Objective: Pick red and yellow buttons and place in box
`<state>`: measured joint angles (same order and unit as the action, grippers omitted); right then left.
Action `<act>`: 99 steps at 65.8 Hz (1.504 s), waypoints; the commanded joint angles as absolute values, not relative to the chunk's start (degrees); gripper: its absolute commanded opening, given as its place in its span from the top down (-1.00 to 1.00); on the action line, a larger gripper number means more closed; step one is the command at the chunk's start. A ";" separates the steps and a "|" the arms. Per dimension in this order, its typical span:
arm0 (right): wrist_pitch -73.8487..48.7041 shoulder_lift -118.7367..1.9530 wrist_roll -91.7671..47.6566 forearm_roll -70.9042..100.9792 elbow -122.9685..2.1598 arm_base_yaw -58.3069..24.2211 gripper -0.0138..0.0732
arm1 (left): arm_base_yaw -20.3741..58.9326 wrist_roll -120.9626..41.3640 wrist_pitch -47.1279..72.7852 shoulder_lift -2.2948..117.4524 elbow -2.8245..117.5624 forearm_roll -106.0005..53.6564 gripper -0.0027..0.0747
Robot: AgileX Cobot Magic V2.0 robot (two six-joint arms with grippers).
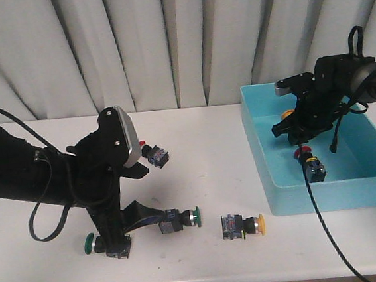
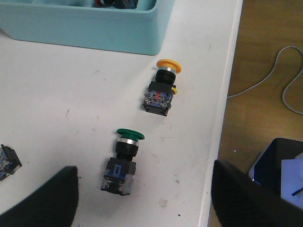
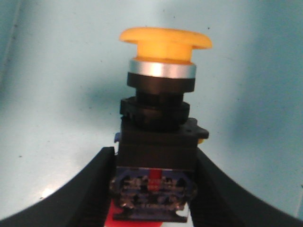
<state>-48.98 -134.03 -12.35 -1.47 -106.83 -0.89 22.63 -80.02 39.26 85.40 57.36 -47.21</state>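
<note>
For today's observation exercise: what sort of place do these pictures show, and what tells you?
Probably a robotics lab test bench: a white table against a plain grey curtain, with push-button switches scattered beside a turquoise box.

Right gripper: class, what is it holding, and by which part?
The right gripper holds a yellow button by the sides of its black-and-blue body, cap free, over the box.

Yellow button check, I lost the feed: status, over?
Right gripper shut on yellow button, over the box. Left gripper open, well up over the table by a green button. Second yellow button on the table. Nothing blocking.
</note>
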 commanded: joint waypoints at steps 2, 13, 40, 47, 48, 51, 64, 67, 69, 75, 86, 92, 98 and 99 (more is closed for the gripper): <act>-47.51 -130.76 -12.11 -2.81 -108.77 -0.58 -0.06 | 22.45 -79.44 38.96 83.74 58.89 -49.32 -0.53; -47.25 -130.61 -12.11 -2.81 -108.77 -0.58 -0.28 | 22.45 -79.44 38.75 83.74 58.89 -49.26 -0.53; -57.05 -118.05 -9.96 -0.95 -108.65 -0.92 -0.24 | 22.45 -69.46 35.35 82.19 58.89 -41.96 -0.53; -58.64 -112.55 -9.81 1.30 -107.44 -0.93 -0.20 | 22.45 -58.85 34.37 80.07 58.89 -33.15 -0.53; -58.46 -111.69 -9.81 1.67 -106.92 -0.98 -0.20 | 22.45 -56.93 34.37 79.69 58.89 -30.83 -0.53; -57.47 -108.43 -9.92 2.60 -104.51 -0.98 -0.18 | 22.45 -49.70 34.42 78.49 58.89 -25.96 -0.53; -52.38 -93.73 -9.92 3.50 -90.37 -0.98 -0.15 | 22.45 -14.20 38.58 71.88 58.89 -2.05 -0.53; -51.49 -89.95 -9.92 3.55 -85.77 -0.98 -0.15 | 22.45 -7.90 40.28 70.77 58.89 2.87 -0.53; -50.87 -87.87 -9.92 3.55 -83.43 -0.98 -0.15 | 22.45 -4.00 41.59 69.98 58.89 5.87 -0.53; -49.45 -80.99 -9.62 3.55 -75.72 -0.98 -0.15 | 22.45 7.20 44.64 68.48 58.12 14.24 -0.53; -48.20 -69.01 -9.52 3.50 -62.36 -0.98 -0.15 | 22.45 15.35 44.36 66.21 52.03 19.67 -0.53; -47.29 -62.86 -9.45 3.55 -55.80 -0.98 -0.15 | 22.45 16.12 43.90 65.60 48.79 19.67 -0.53; -46.69 -57.08 -8.76 3.55 -50.05 -0.98 -0.15 | 22.45 16.61 43.40 65.60 46.49 19.03 -0.53; -46.63 -56.24 -8.53 3.55 -49.26 -0.98 -0.15 | 22.45 16.70 43.30 65.60 46.24 18.94 -0.53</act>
<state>-50.36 -61.61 -9.45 3.32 -52.28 -1.08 22.63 15.01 46.25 66.93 46.80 18.33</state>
